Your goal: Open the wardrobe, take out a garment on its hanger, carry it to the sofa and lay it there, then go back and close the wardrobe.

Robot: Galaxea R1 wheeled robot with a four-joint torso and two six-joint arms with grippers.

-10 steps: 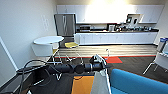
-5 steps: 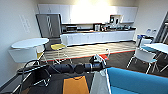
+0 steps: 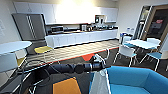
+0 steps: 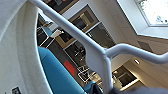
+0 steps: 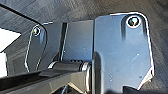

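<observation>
White hanger [image 3: 101,62] held upright, garment [image 3: 98,80] hanging beside sofa [image 3: 132,77]

The sofa [image 3: 135,80] was bright turquoise-blue; the hanger [image 4: 100,53] was plain white, and so was the garment [image 3: 98,83] hanging from it; the robot's arm [image 3: 72,68] was black. The kitchen cabinets [image 3: 75,38] were white, one chair seat [image 3: 43,49] was yellow; the floor [image 3: 65,87] showed an orange patch on dark grey.
</observation>
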